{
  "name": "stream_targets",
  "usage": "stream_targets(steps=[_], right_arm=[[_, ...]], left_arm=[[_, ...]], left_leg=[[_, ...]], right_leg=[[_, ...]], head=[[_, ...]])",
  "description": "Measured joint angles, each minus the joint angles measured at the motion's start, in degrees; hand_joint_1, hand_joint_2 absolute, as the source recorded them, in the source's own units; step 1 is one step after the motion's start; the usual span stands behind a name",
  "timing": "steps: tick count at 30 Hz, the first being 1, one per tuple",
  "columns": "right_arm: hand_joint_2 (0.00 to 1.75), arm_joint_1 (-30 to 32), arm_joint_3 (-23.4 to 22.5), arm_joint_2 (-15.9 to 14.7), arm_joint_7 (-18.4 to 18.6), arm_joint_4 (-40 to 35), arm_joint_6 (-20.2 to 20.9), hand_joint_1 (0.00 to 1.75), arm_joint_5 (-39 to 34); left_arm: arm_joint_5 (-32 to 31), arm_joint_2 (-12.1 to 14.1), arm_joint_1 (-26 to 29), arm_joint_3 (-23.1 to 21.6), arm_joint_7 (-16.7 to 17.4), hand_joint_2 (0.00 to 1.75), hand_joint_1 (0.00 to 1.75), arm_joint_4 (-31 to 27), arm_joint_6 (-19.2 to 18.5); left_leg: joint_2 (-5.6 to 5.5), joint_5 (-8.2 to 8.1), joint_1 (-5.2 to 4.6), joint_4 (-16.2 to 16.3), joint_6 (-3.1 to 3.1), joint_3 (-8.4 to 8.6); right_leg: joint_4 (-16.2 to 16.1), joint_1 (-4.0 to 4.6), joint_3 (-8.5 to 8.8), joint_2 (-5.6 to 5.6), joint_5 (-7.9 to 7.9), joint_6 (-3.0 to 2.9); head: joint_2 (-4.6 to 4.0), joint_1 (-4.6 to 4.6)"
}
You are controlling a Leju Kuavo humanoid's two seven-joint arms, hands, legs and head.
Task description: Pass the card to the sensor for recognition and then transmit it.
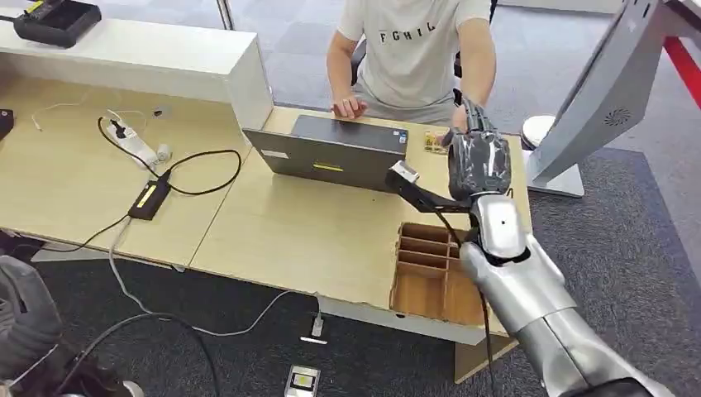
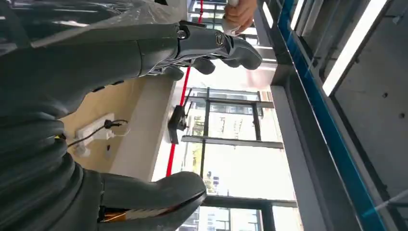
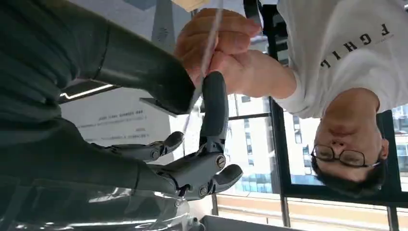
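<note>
Stage: you are looking at the handover, the last part of the task as far as I can judge; whether the sensor has read the card cannot be told from these frames.
Right hand: the right hand (image 1: 478,159), right of centre in the head view, is reaching out over the far edge of the surface (image 1: 314,240) towards the seated person (image 1: 413,50).
Card: in the right wrist view the card (image 3: 204,62) is showing edge-on as a thin pale strip in the upper middle of the frame, pinched between the thumb and a finger (image 3: 214,103) of your right hand.
Person's hand: the person's hand (image 3: 216,45) is closing around the same card from the other side, so both are holding it.
Left hand: the left hand (image 2: 144,96) is raised, with its fingers apart and nothing in it.
Other things: a laptop (image 1: 335,153) is sitting at upper centre of the head view, and a wooden divided tray (image 1: 426,273) at lower right.
Left to do: you are waiting on the release, judging by the shared grip; the card is not yet free of your fingers.
</note>
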Motion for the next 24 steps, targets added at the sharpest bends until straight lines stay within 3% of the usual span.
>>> stream_targets(steps=[13, 24], right_arm=[[1.75, 1.75, -2.54, -2.19, -0.98, -1.88, -0.24, 1.75, 0.04], [1.75, 10.42, -10.68, -9.96, 1.48, -10.62, -3.45, 1.75, -4.72]], left_arm=[[-0.31, 0.33, -0.07, -0.83, 0.00, 1.75, 0.00, 0.04, 0.00], [-1.51, 0.31, 1.23, -0.76, 0.00, 1.75, 0.00, -0.02, 0.00]], left_leg=[[0.02, 0.00, 0.00, 0.01, 0.00, 0.01], [-0.02, -0.03, -0.02, 0.07, 0.02, -0.01]], right_leg=[[0.00, 0.00, 0.00, 0.03, 0.01, -0.01], [-0.04, -0.01, 0.01, 0.00, 0.01, 0.00]], head=[[0.00, 0.00], [0.00, 0.02]])
